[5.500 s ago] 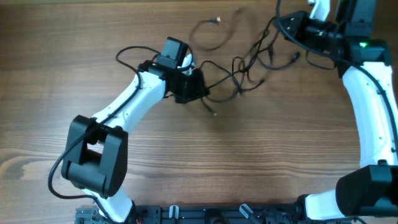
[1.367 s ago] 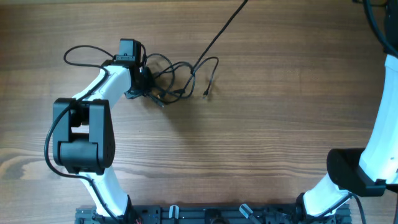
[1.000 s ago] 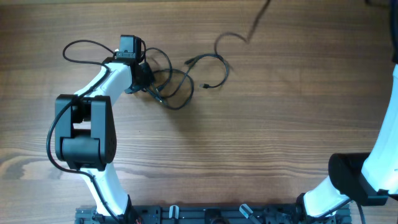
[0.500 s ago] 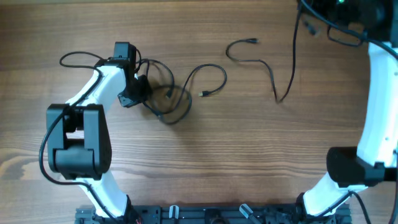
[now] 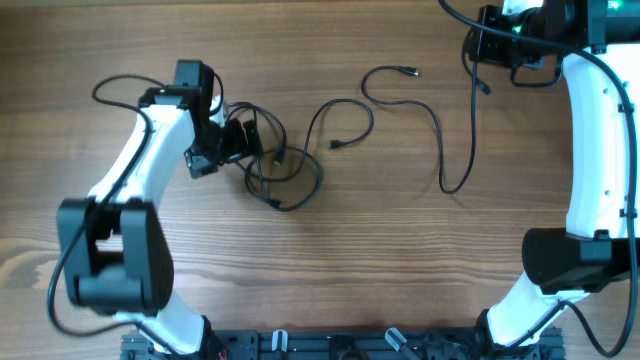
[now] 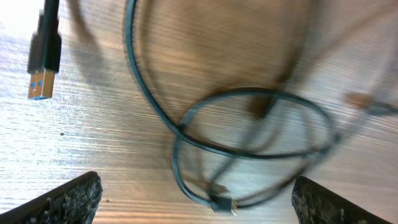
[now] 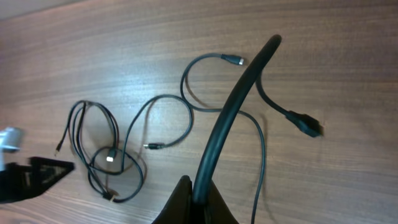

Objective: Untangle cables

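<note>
Left gripper (image 6: 198, 200) holding fingers apart over tangle (image 5: 278, 165), left of centre; loops spreading looser than half second ago. Right gripper (image 7: 194, 198) staying clamped on cable (image 7: 231, 102), swinging back in at far right, slack trailing toward centre.

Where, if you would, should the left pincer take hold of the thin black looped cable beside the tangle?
I'd grip the thin black looped cable on its open arc near the free plug, from above: that stretch lies flat, crossing nothing.
</note>
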